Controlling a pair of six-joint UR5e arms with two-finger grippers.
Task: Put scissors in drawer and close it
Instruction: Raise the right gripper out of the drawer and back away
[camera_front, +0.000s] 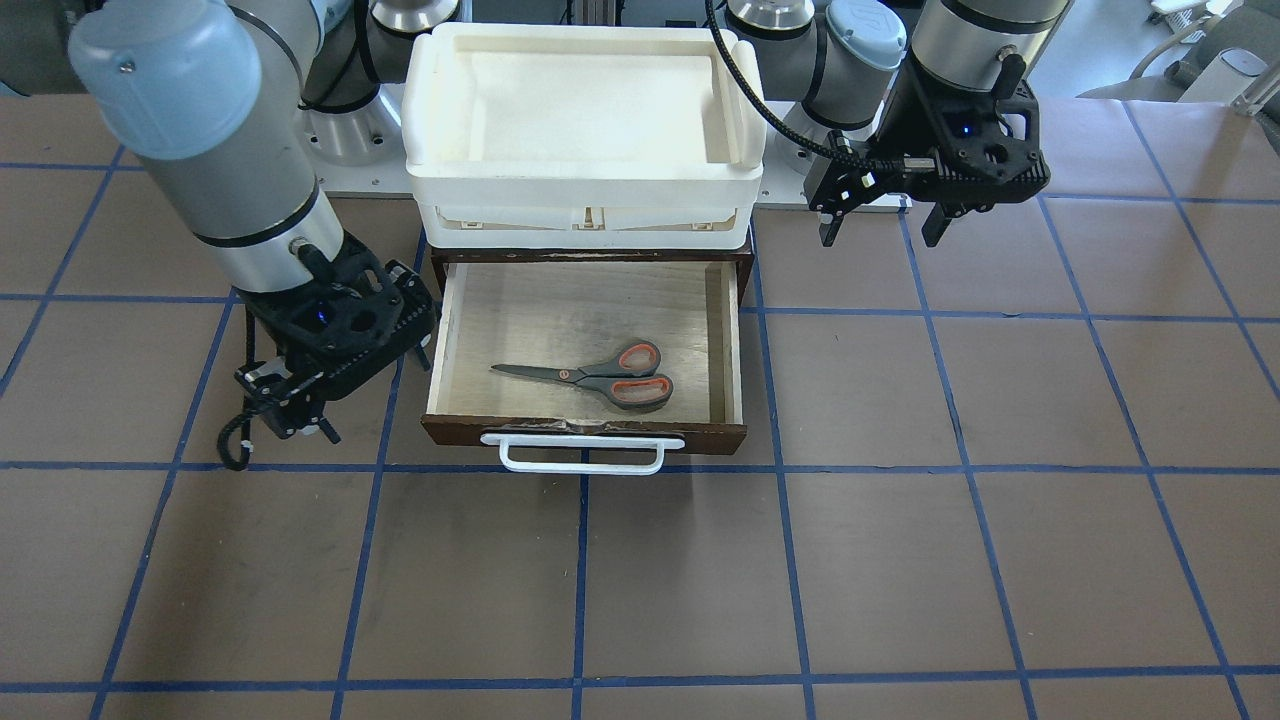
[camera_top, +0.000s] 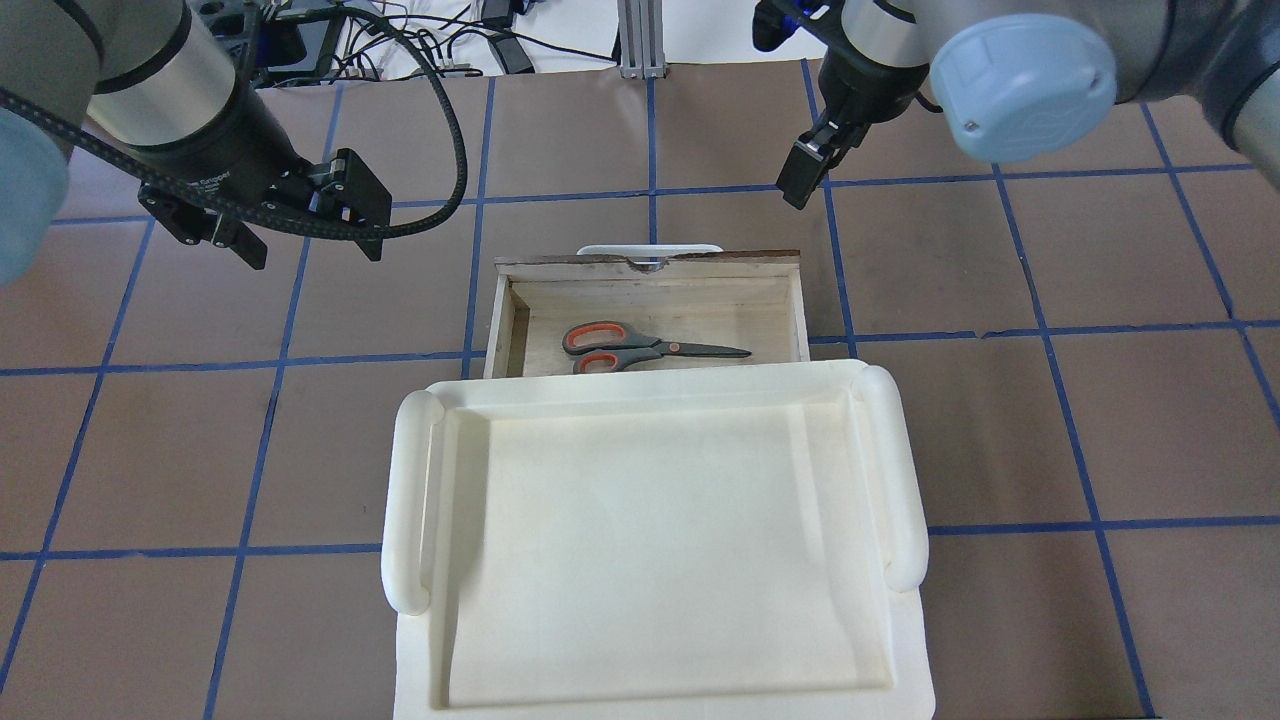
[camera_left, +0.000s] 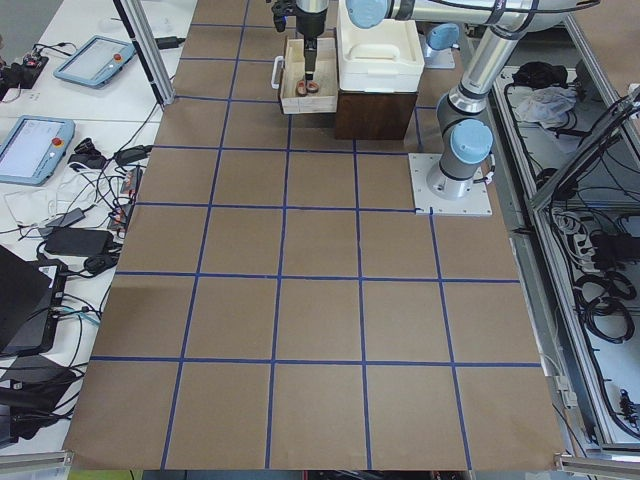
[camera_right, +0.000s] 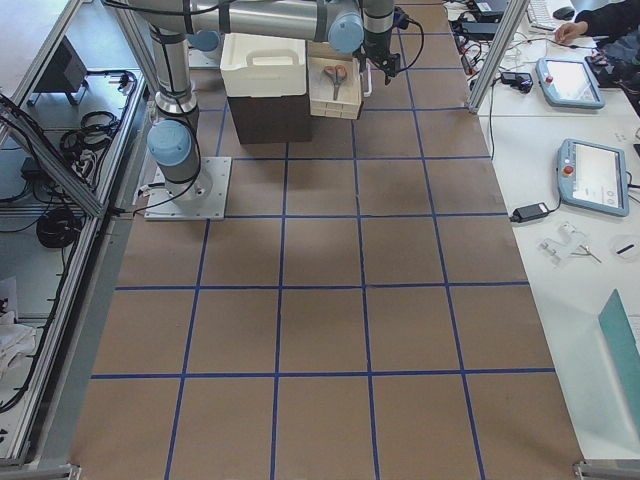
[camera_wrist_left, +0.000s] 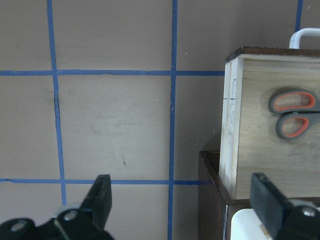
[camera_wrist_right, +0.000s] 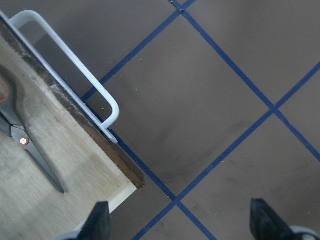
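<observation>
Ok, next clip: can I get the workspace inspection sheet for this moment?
Surface: brown table with a blue tape grid.
Job's things: scissors lie flat inside the drawer, which stands open.
Clutter: empty white tray on top of the cabinet.
Grippers: left pincer open, holding nothing, off to the drawer's side; right pincer open, holding nothing, off the drawer's front corner.
Cables: black cable loops at the left wrist.
Surroundings: tablets and cords on side benches.
</observation>
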